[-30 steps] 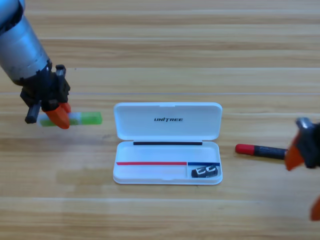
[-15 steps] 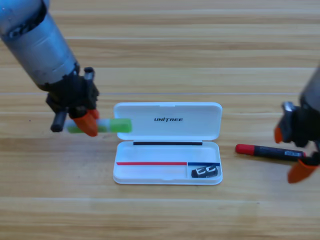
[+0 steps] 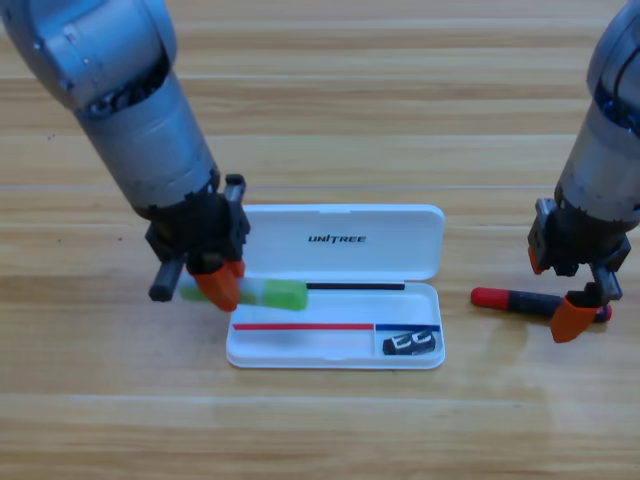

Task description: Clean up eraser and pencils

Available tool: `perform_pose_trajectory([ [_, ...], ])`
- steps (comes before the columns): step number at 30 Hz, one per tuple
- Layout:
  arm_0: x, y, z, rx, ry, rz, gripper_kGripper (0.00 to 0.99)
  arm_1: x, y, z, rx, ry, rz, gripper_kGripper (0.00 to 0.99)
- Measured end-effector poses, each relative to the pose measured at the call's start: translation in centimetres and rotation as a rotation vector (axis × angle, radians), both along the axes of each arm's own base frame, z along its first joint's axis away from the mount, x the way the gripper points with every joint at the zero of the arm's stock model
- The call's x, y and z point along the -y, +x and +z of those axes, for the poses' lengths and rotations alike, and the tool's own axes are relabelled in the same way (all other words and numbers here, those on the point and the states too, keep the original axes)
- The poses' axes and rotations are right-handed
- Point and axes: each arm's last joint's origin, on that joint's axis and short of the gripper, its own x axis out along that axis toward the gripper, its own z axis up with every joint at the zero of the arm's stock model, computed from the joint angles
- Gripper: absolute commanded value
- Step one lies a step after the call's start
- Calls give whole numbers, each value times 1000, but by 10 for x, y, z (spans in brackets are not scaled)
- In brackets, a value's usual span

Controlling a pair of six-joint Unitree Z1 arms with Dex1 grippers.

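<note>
My left gripper [image 3: 222,282] is shut on the pale green pencil [image 3: 270,294] and holds it level over the left end of the open white case [image 3: 335,340]. The pencil's brighter green end points right, above the case's tray. The black eraser [image 3: 410,343] lies in the tray's right compartment. Right of the case the black pencil with a red end [image 3: 520,300] lies on the table. My right gripper [image 3: 560,292] stands open over that pencil's black end, one orange jaw behind it and one in front.
The case's lid [image 3: 336,242] lies folded back flat on the table behind the tray. Both grey arms reach down from the upper corners, the left one large over the table's left part.
My left gripper has carried the green pencil rightward to the case's left end. My right gripper has moved in from the right edge and now straddles the black pencil's end.
</note>
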Motion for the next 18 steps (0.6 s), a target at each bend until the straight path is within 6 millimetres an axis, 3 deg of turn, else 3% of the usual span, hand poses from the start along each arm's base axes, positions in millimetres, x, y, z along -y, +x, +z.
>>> perform_pose_trajectory([
  [11, 28, 11, -19, -24, 9, -33, 0, 0, 12, -14, -20, -21, 13, 824],
  [18, 34, 17, -30, -37, 21, -34, 0, -4, 17, -27, -41, -42, 20, 758],
])
